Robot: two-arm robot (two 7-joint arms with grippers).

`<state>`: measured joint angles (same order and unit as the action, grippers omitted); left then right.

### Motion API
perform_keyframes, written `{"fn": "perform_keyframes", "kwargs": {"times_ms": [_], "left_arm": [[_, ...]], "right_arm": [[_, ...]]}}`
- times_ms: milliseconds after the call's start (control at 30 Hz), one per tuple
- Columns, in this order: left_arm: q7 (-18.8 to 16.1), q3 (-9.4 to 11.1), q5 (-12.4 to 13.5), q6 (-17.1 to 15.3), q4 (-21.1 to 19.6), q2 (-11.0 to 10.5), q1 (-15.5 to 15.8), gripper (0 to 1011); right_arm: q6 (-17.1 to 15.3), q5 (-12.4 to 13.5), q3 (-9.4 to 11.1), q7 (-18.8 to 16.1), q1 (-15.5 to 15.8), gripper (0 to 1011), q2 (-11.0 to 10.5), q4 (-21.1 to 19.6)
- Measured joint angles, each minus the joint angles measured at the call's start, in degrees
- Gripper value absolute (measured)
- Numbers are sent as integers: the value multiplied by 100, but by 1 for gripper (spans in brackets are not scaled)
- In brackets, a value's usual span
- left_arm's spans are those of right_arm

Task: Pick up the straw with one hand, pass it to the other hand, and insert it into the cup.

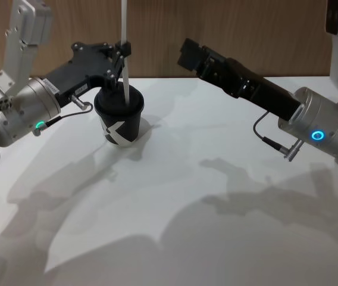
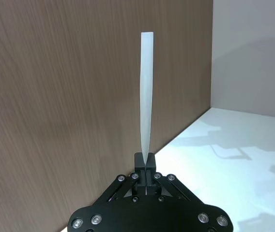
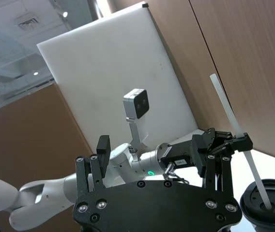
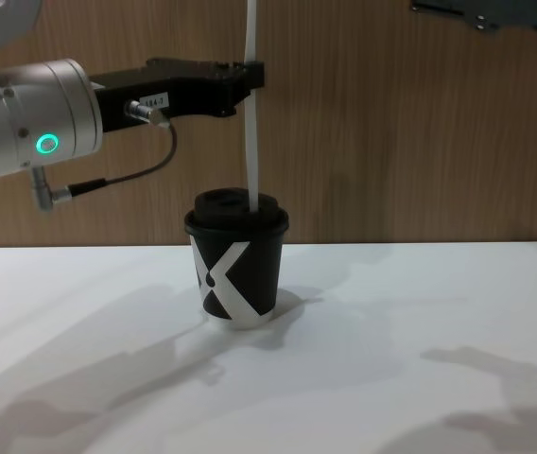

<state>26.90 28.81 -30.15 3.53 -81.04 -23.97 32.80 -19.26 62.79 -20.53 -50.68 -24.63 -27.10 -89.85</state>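
The black cup (image 1: 119, 125) with the white X mark and domed lid stands on the white table (image 1: 216, 226), left of centre. The white straw (image 1: 124, 36) stands nearly upright over it, its lower end in the lid's opening. My left gripper (image 1: 123, 49) is shut on the straw a little above the lid. The chest view has the straw (image 4: 251, 113) meeting the top of the cup (image 4: 237, 270). From the left wrist, the straw (image 2: 146, 92) rises out of the shut left gripper (image 2: 145, 162). My right gripper (image 1: 188, 52) hangs open and holds nothing, raised to the right of the cup.
A wood-panelled wall (image 1: 246, 30) runs close behind the table. The right wrist view looks past the open right gripper (image 3: 157, 145) at the left gripper (image 3: 239, 144), the straw (image 3: 232, 113) and the cup lid (image 3: 267, 200).
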Motion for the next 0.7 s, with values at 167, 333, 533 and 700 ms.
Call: {"fn": "perform_keyframes", "kwargs": {"times_ms": [167, 333, 533, 700], "left_arm": [[10, -10, 27, -22, 28, 0, -19, 6], [39, -13, 57, -25, 100, 20, -38, 19], [89, -20, 71, -8, 218, 67, -56, 171], [138, -41, 65, 34, 305, 115, -78, 289]], "right_arm": [[0, 0, 0, 0, 0, 1001, 0, 0], [0, 0, 0, 0, 0, 1001, 0, 0], [0, 0, 0, 0, 0, 1001, 0, 0], [0, 0, 0, 0, 0, 1001, 0, 0]]}}
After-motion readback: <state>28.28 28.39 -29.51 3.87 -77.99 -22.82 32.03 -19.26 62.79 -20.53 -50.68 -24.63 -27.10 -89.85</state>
